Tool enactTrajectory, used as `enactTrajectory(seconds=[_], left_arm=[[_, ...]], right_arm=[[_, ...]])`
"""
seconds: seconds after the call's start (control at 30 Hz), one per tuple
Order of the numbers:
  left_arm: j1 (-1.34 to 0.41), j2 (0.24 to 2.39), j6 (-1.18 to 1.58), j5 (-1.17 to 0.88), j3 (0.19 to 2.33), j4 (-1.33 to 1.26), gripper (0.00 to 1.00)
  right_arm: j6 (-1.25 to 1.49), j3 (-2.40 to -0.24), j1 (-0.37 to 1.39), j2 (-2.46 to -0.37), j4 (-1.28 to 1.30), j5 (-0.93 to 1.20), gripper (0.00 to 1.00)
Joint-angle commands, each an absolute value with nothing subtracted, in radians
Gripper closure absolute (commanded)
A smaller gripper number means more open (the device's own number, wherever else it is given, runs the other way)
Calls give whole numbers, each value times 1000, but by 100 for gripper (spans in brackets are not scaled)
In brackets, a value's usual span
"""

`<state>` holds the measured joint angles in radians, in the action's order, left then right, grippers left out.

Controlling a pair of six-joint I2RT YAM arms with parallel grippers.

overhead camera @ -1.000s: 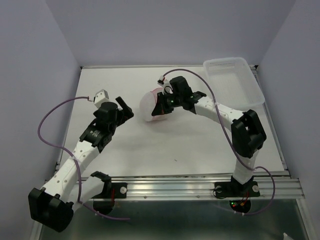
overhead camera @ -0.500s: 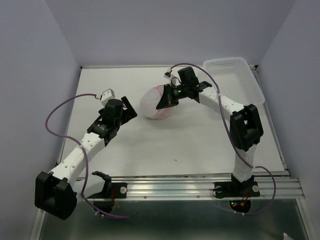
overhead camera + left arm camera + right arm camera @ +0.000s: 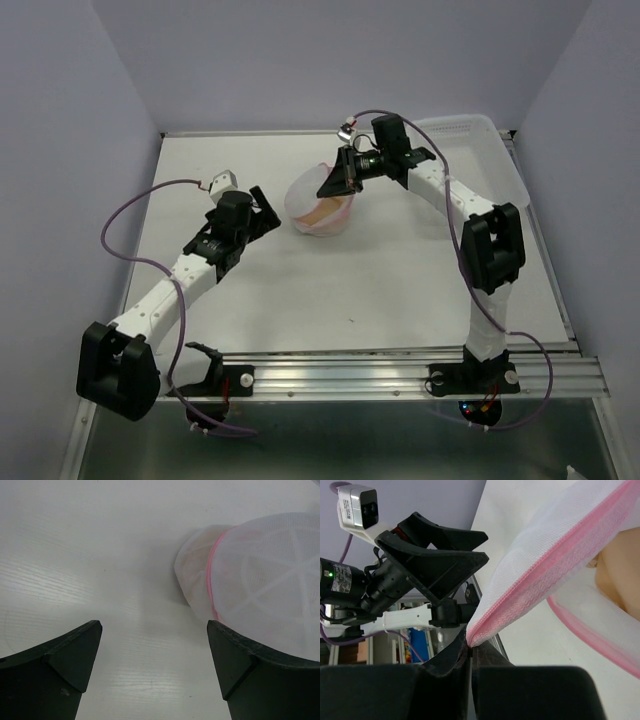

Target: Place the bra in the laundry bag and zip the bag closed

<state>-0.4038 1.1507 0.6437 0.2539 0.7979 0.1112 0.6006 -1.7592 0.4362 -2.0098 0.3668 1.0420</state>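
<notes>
On the white table (image 3: 350,285), the laundry bag (image 3: 303,196) sat a little past centre, toward 12 o'clock. One flap was held up, and the bra (image 3: 322,213) showed peach in its mouth. The bag looked light enough to drag or tip if the lifted edge were pulled with nothing steadying it. The bra lay close to the opening and could then spill out or catch in the zip.

The right gripper (image 3: 328,188), at the bag's 1 o'clock, was clamped on the pink zipper rim (image 3: 547,567). It pinched only the rim's very edge, a hold that might slip. The left gripper (image 3: 265,207) stood at the bag's 9 o'clock, near but apart, its jaws wide and holding nothing. In its wrist view the bag lay at 2 o'clock.
</notes>
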Motion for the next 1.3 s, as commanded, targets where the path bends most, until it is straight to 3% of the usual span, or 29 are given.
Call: enactTrajectory(seconds=[0.0,0.5,0.77,0.87,0.9,0.93,1.03,1.13,1.27], left_arm=[[-400,1184,620,242,861,49,1],[-399,1342,566,225,985,29,1],[-397,1385,555,218,1022,21,1],[-396,1397,551,204,1037,17,1],[-397,1405,548,203,1042,17,1],[-396,1410,546,202,1045,17,1],[-396,1423,546,190,1060,14,1],[-396,1445,549,175,1075,11,1],[-397,1476,554,144,1100,8,1]], right_arm=[[649,-1807,399,-2034,316,1124,99],[583,-1773,272,-2129,318,1233,96],[554,-1763,198,-2166,333,1140,90],[511,-1801,186,-2177,402,1019,79],[436,-1845,186,-2181,493,993,66],[436,-1864,186,-2181,536,959,60],[333,-1873,186,-2145,621,820,49],[296,-1829,186,-2085,632,778,40],[258,-1775,186,-2010,634,700,38]])
